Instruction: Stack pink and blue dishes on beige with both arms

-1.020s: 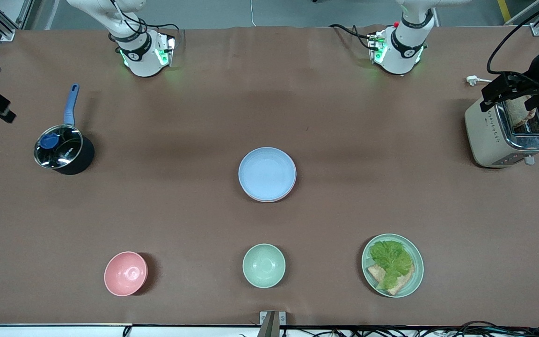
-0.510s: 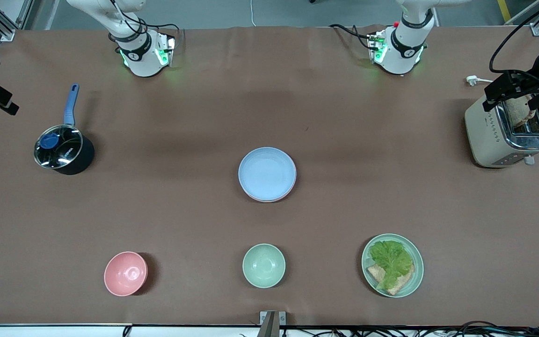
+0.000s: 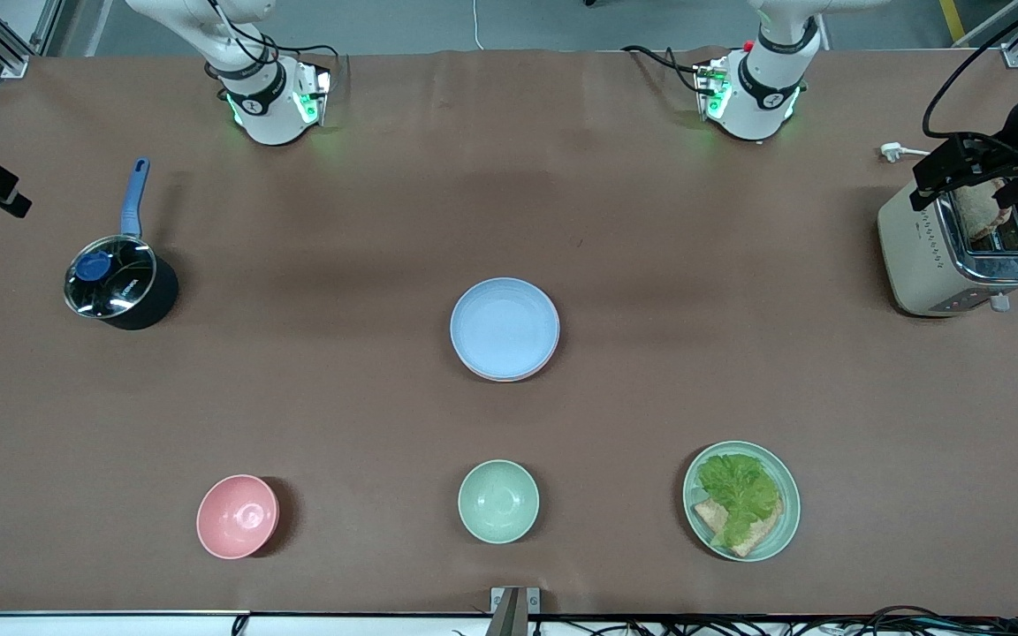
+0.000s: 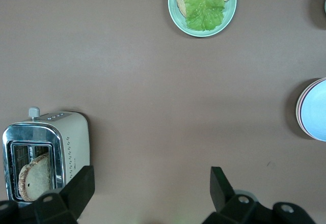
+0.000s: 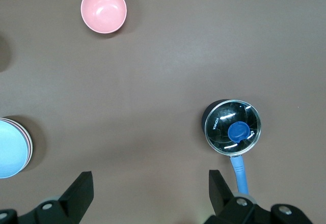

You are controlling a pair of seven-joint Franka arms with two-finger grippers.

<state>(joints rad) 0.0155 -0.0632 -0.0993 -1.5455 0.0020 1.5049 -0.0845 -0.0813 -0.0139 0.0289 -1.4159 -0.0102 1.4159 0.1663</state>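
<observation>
**The plates sit stacked mid-table, midway between my two raised, empty grippers.**

Nearest the front camera stand the pink bowl [image 3: 238, 516], the green bowl [image 3: 498, 501] and the lettuce plate [image 3: 741, 501], none of them mine to move. Farther back, at the table's middle, the blue plate [image 3: 505, 327] lies on top of the pink plate [image 3: 537, 369], of which only a thin rim peeks out; I cannot make out the beige one beneath. My left gripper [image 4: 150, 191] hovers spread wide beside the toaster [image 3: 960, 252], my right gripper [image 5: 150, 191] equally spread above the pot [image 3: 120, 284], each about equally far from the stack. Both wrist views catch the pink rim edge-on more clearly than the front view.
</observation>
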